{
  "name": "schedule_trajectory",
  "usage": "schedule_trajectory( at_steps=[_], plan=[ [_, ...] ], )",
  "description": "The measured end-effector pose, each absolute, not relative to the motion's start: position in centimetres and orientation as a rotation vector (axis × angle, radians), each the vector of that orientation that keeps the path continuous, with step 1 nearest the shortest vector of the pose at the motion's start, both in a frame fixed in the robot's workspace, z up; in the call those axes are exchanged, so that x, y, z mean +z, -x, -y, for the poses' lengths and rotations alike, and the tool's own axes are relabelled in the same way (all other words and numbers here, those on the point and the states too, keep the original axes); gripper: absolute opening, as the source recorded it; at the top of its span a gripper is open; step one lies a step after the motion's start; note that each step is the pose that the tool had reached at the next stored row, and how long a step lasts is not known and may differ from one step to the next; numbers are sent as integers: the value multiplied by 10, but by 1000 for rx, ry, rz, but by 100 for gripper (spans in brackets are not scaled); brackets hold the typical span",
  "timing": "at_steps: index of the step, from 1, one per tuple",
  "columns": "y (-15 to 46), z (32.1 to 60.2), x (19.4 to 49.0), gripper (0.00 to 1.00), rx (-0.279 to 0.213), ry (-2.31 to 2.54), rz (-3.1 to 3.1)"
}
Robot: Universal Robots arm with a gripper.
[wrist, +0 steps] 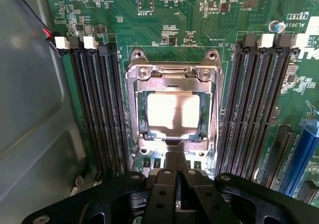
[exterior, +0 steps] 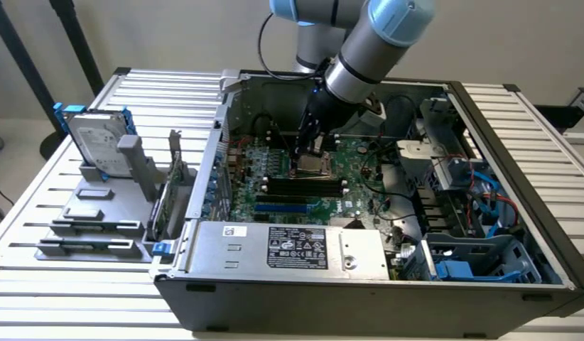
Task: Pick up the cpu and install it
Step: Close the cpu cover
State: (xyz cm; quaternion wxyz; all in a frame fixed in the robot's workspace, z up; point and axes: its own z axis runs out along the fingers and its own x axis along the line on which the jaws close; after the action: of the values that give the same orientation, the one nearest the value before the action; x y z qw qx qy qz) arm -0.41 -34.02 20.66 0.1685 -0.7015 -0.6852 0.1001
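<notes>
At the exterior view's left, a hard drive (exterior: 95, 138) stands upright in a grey holder (exterior: 91, 231) on the slatted worktop (exterior: 36, 284). Just beside it is the open computer case (exterior: 192, 280), with its green board (exterior: 273, 192) bare. Near the middle of that frame the arm reaches down into the case, and the gripper (exterior: 307, 145) hangs just above the socket (exterior: 316, 169). Further to the exterior view's right are grey drive cages (exterior: 472, 252) with blue clips. In the wrist view the cpu (wrist: 173, 109) lies flat inside the socket's metal frame (wrist: 133, 109), between two banks of black memory slots (wrist: 97, 109). The gripper (wrist: 177, 171) is closed tight with its fingers pressed together. It has hold of nothing and sits close to the socket's edge, apart from the chip. The cpu looks light, thin and rigid. Its smooth metal lid would likely be slippery, and its underside and the socket contacts are probably fragile. Opposite edges seem the safest place to hold it, kept level, with no pressure on the lid's centre and no tilting.
</notes>
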Motion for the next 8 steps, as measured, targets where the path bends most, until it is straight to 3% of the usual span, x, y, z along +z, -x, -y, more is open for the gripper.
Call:
schedule_trajectory(
  at_steps=[8],
  plan=[
    [5, 340, 199, 11, 269, 1993, 1937]
  ],
)
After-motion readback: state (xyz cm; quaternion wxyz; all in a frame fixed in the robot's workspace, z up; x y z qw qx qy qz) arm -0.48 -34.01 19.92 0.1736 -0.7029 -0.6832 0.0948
